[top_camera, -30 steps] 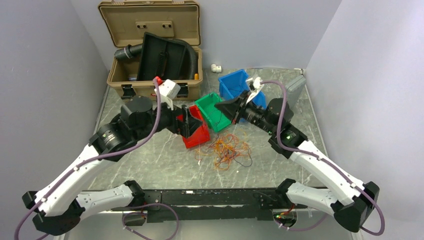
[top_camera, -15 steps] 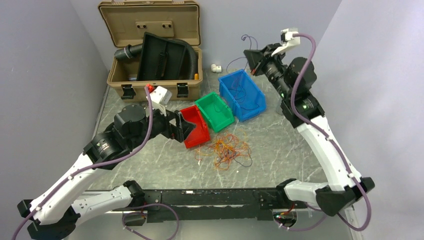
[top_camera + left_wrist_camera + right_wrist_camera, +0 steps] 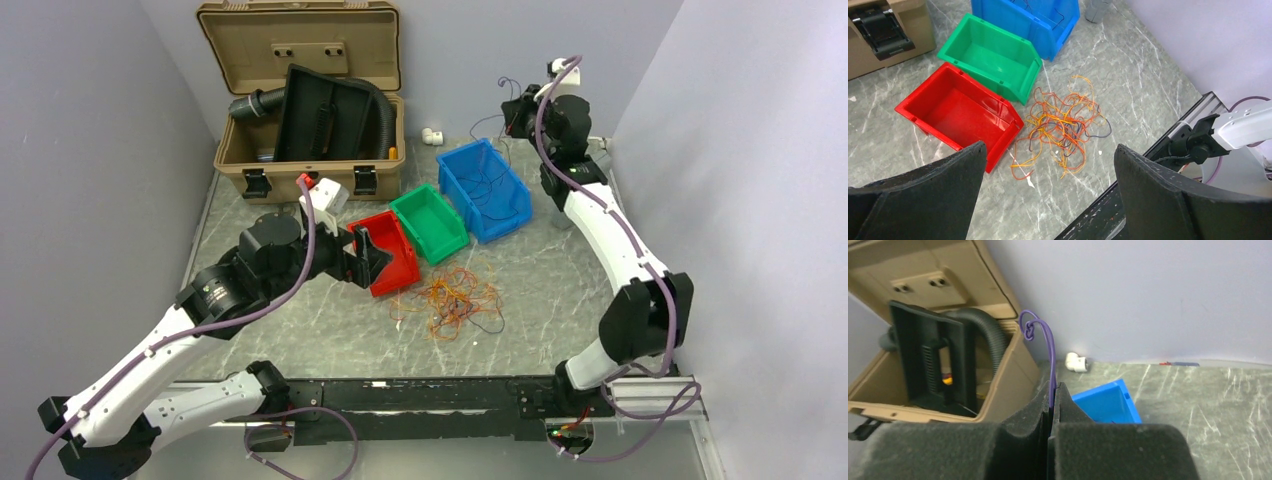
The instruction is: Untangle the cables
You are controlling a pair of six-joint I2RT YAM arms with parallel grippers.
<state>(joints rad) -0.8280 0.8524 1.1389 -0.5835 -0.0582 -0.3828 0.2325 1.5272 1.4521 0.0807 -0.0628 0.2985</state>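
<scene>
- The tabletop (image 3: 300,330) is hemmed in by walls at 9, 12 and 3 o'clock. A black rail (image 3: 400,395) runs along its 6 o'clock edge.
- An open tan case (image 3: 300,150) fills the 11 o'clock corner, with a small white fitting (image 3: 432,135) beside it at the far wall.
- Three bins run in a slanted, closely packed row from the middle toward 1 o'clock: red bin (image 3: 395,262), green bin (image 3: 430,222), blue bin (image 3: 485,190).
- Bare marbled surface lies open at 3 to 5 o'clock of the pile and across the 7 to 9 o'clock side.
- The cables (image 3: 450,300), mostly orange with some red and dark strands, lie in a loose tangle on the tabletop just at 5 o'clock of the red bin. They are clear of every edge.
- A few thin dark cables lie inside the blue bin.
- The left claw (image 3: 1049,146) has its fingers spread wide and holds nothing. It hangs over the red bin's 9 o'clock side, and in its wrist view the tangle sits between the two fingers, below and apart from them.
- The right claw (image 3: 1052,390) is raised at 1 o'clock near the back wall, well apart from the tangle.
- Its fingers are pressed together on a purple cable (image 3: 1050,347), whose knotted loop stands up beyond the tips.
</scene>
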